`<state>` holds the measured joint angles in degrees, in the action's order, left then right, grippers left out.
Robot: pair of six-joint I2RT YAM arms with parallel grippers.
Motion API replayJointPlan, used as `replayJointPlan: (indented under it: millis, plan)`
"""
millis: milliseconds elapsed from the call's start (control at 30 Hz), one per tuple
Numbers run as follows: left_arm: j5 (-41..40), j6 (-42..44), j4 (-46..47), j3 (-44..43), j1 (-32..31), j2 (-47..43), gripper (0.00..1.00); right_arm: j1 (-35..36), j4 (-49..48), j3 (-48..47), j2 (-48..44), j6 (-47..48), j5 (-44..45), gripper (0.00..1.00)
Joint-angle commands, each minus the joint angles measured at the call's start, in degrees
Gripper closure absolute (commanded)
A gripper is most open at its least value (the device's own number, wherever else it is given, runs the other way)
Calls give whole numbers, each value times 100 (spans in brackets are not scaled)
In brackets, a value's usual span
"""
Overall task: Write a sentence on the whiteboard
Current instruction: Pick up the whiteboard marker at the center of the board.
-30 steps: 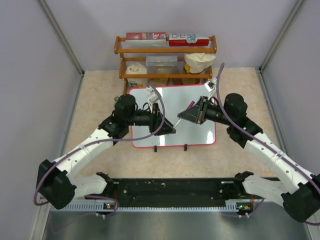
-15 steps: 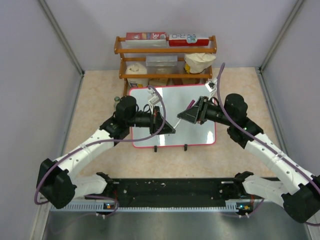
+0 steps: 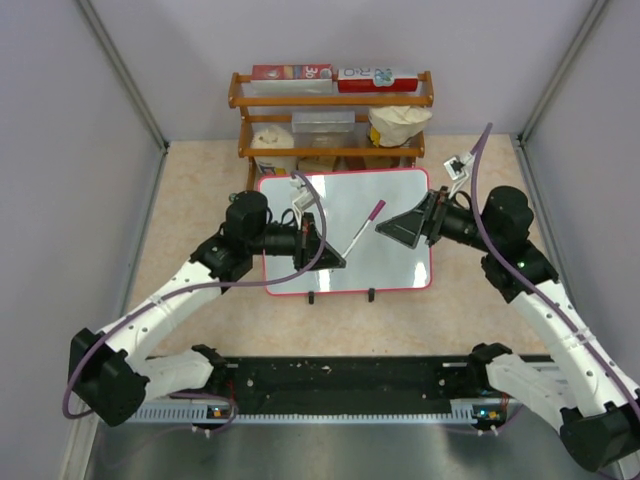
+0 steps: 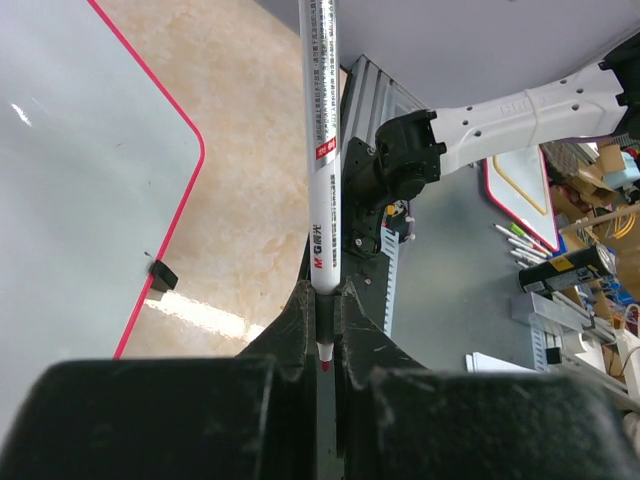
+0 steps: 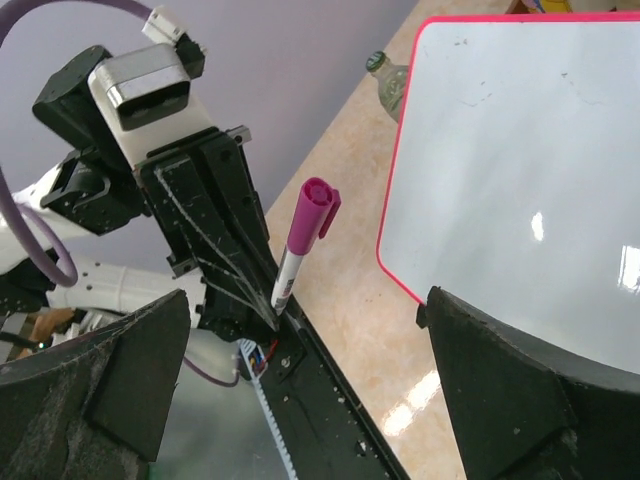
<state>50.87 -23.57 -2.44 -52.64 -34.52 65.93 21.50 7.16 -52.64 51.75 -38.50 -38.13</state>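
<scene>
The right pincer [image 3: 388, 229] has just let go and backed off, jaws spread wide. The left pincer [image 3: 338, 262] now pinches the marker [image 3: 362, 232] alone, over the whiteboard [image 3: 395, 265] lying on the desk [image 3: 200, 190]. Its pink cap [image 5: 314, 208] sits on the back end, and the writing tip is bare.

We look down from above and behind the bases, far enough back to hold the whole tabletop [image 3: 200, 180], the left arm [image 3: 170, 300] and the right arm [image 3: 560, 310]. The left wrist view sits tight behind the left hand [image 3: 335, 262], looking along the marker [image 3: 362, 228] toward the right arm's base (very near, the hand fills the bottom). The right wrist view looks out between the right hand [image 3: 385, 228] fingers [image 5: 500, 390], facing the left hand. All three share the marker and the whiteboard [image 3: 390, 255] edge.
</scene>
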Motion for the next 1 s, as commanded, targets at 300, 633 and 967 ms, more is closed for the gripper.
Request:
replayJointPlan:
  millis: [300,633,967]
  plan:
    - [186,151,-406,-185,33,-441,100,-67,268,122,-876,124,-468,1]
    - [353,-95,-433,87,33,-880,100,-67,726,456,-1746,1,-213,1]
    - [493,-7,-556,193,33,-1100,100,-49,287,843,-1949,-298,-502,4]
